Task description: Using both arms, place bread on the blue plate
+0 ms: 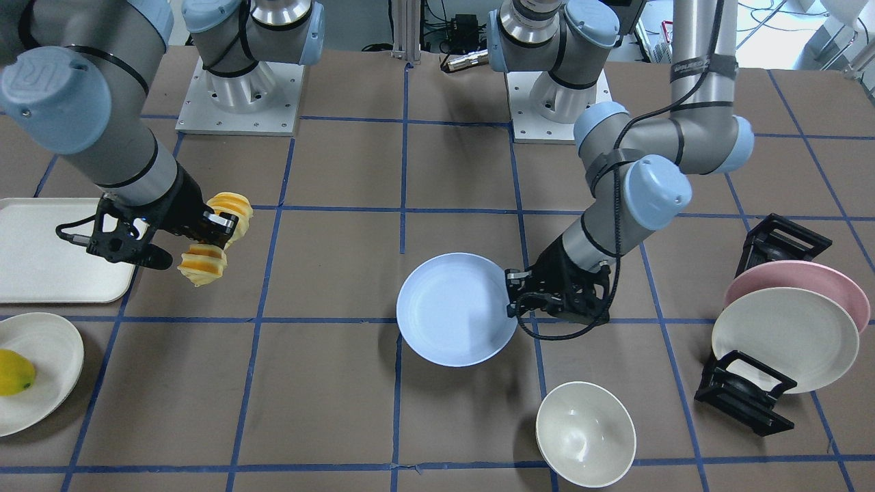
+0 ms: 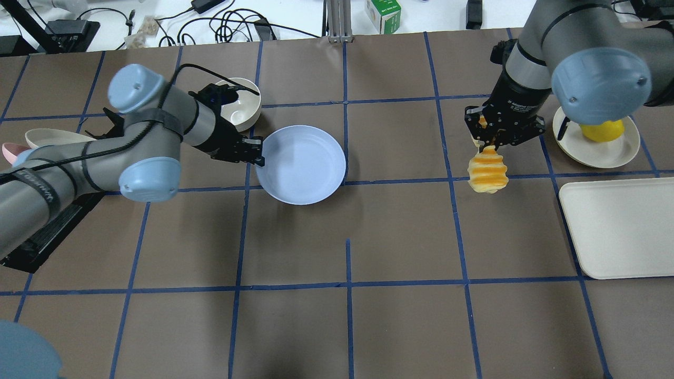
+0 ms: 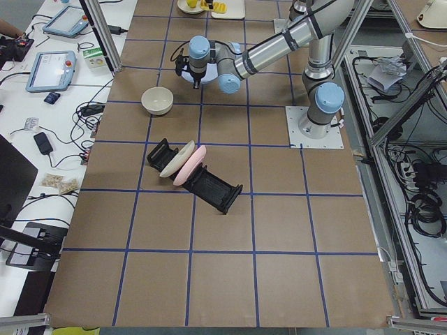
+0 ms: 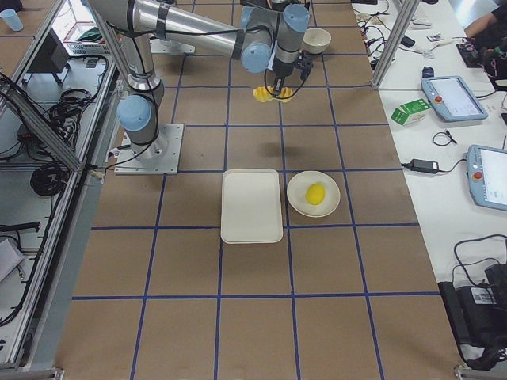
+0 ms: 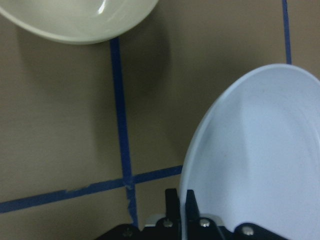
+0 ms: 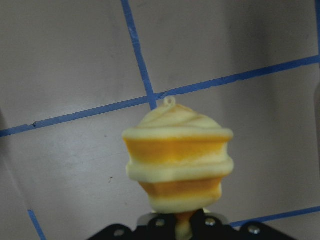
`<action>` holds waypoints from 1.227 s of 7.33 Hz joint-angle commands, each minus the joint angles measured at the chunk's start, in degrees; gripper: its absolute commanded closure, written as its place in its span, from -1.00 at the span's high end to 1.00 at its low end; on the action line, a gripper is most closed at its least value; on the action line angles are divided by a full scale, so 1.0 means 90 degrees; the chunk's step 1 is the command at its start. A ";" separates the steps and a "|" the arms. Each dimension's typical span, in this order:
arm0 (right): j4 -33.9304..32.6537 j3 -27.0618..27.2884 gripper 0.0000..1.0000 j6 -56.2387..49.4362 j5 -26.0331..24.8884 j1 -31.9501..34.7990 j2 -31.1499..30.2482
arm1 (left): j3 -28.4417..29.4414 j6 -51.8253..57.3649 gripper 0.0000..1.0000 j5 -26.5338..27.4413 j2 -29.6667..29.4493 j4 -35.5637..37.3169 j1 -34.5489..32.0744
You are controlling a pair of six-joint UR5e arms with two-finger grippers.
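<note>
The black left gripper [image 2: 256, 153] pinches the round pale-blue plate [image 2: 310, 163] at its nine-o'clock rim. Well apart at the plate's three o'clock, the black right gripper [image 2: 495, 139] holds a ridged orange-and-yellow striped loaf [image 2: 488, 176].

Bright, even overhead light. A soft shadow lies on the desk [image 1: 328, 410] beneath the blue plate [image 1: 451, 307]; the bread [image 6: 177, 160] looks slightly blurred close up; the bowl [image 1: 584, 434] shows faint glare.

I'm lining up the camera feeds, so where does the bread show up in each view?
Exterior front-facing: the bread is at the left, just right of the cream tray.
Overhead exterior: right of centre, left of that tray.
Exterior left: tiny, at the top edge.
Exterior right: upper middle, beyond the tray.
Left wrist-mounted: not in it.
Right wrist-mounted: centre.
Shared landmark: the cream tray.
</note>
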 commanded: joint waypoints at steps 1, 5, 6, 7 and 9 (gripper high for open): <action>-0.0023 -0.0065 -1.00 0.0249 0.0044 0.0178 0.0127 | -0.0031 -0.0820 -1.00 0.0038 -0.0670 0.1002 -0.0599; -0.0517 -0.0231 -1.00 0.1291 0.0288 0.1082 0.0623 | -0.0041 -0.1331 0.97 0.0292 -0.0820 0.1473 -0.0972; -0.0772 -0.0299 -1.00 0.1507 0.0278 0.1454 0.0867 | 0.0007 -0.1253 1.00 0.0437 -0.0587 0.1387 -0.0914; -0.1094 -0.0329 -1.00 0.1519 0.0288 0.1738 0.1101 | -0.0002 -0.1117 1.00 0.0758 -0.0266 0.1057 -0.0758; -0.1467 -0.0504 -1.00 0.1500 0.0288 0.2043 0.1531 | 0.0347 -0.0260 1.00 0.0935 0.0457 -0.0510 -0.0329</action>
